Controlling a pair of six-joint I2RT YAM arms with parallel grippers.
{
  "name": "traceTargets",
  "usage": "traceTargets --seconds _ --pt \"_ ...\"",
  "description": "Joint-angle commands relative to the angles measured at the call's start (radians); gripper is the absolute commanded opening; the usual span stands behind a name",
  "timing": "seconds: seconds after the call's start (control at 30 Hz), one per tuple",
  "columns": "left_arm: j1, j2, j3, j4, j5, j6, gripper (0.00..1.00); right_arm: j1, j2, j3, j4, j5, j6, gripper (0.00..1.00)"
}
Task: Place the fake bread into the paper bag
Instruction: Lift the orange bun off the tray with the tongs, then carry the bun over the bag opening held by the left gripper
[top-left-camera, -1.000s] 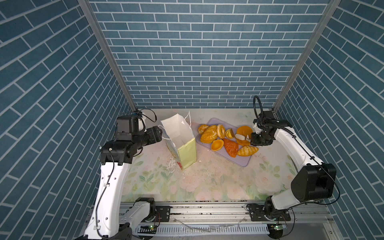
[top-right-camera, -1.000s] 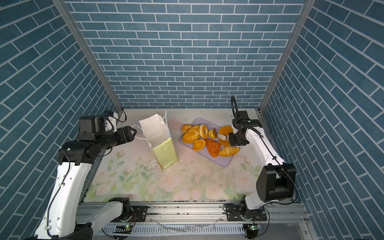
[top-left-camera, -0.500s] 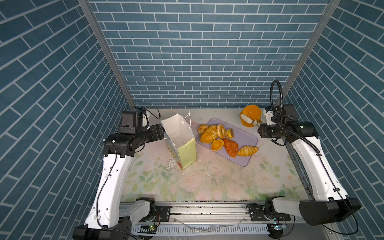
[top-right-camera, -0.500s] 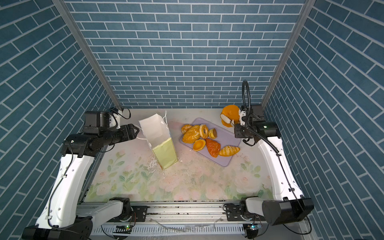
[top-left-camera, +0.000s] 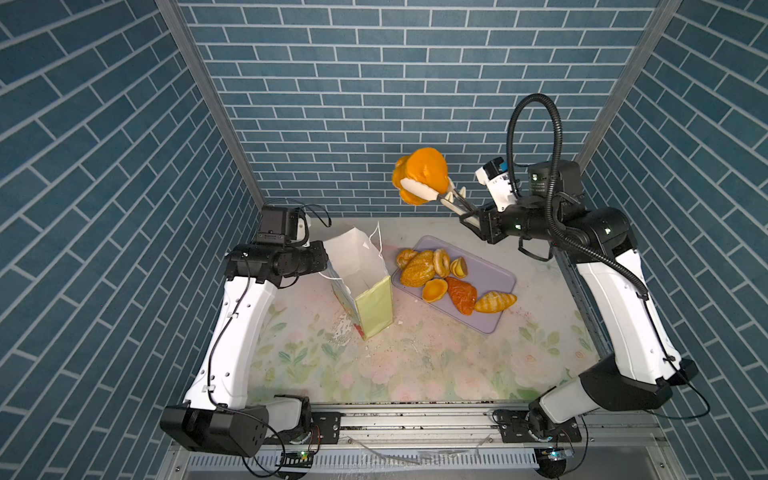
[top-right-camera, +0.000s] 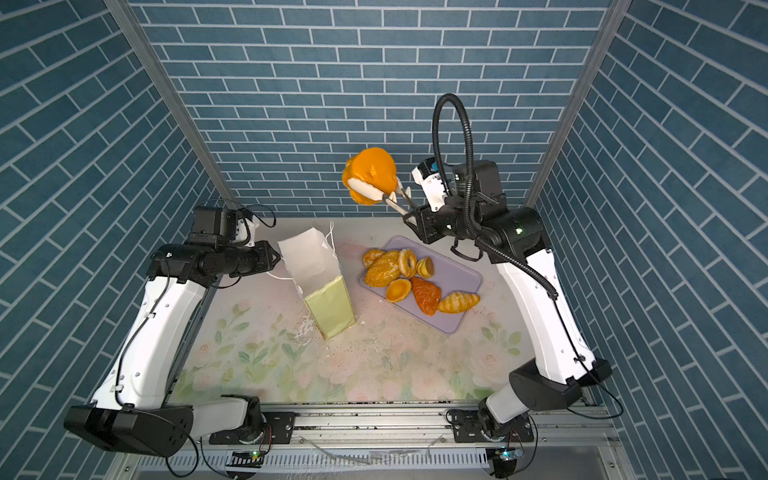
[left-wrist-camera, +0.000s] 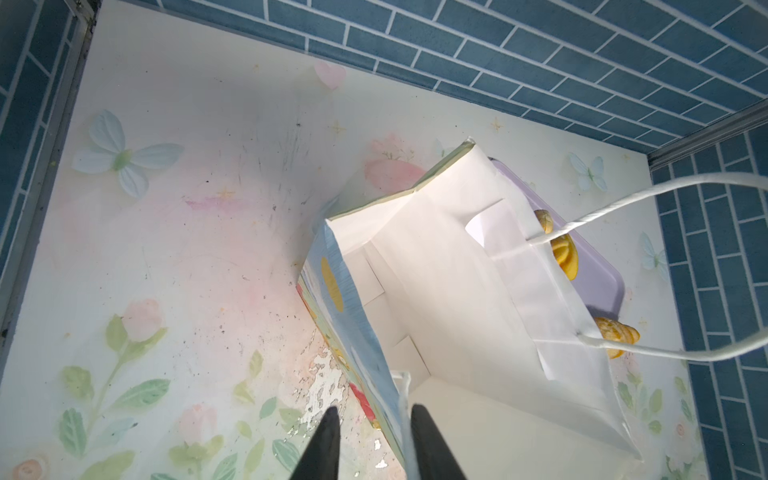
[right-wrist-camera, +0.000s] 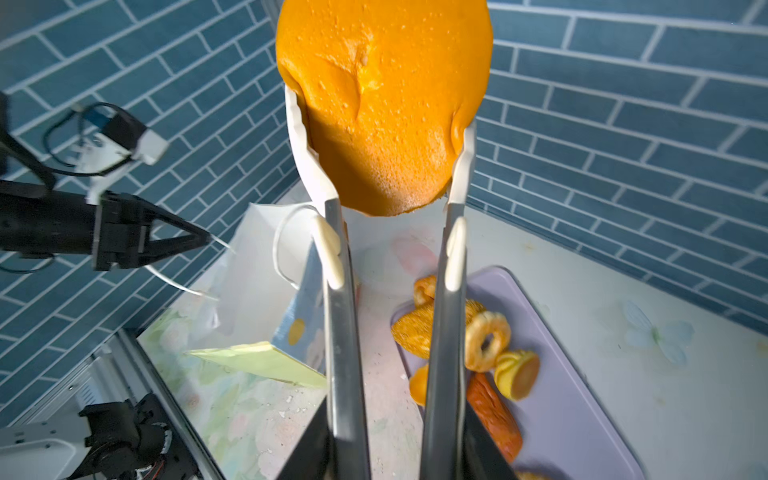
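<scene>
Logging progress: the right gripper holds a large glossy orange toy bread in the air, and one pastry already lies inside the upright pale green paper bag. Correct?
Not quite. The upright pale green paper bag holds no pastry: the left wrist view shows only its white inside. The right gripper does hold the large glossy orange toy bread in the air.

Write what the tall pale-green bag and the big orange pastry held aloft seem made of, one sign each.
Tall pale-green bag: matte paper, sharp folds, creases. Big orange pastry: likely soft foam; pitted, slightly glossy skin puckers where squeezed.
</scene>
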Motion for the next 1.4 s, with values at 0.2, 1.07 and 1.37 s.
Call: traceTargets --seconds 0.2,1.07,1.37 --pt "0.007 -0.030 -0.036 0.030 0.014 -0.036 0.16 0.218 0.146 0.200 -0.049 -0.067 -0.087 0.29" --pt "0.043 0.119 0.059 0.096 0.095 0.077 0.00 0.325 0.056 -0.198 0.081 0.073 0.022 0.29" --pt "0.043 0.237 0.196 0.088 0.154 0.156 0.00 0.364 0.118 -0.132 0.043 0.296 0.072 0.33"
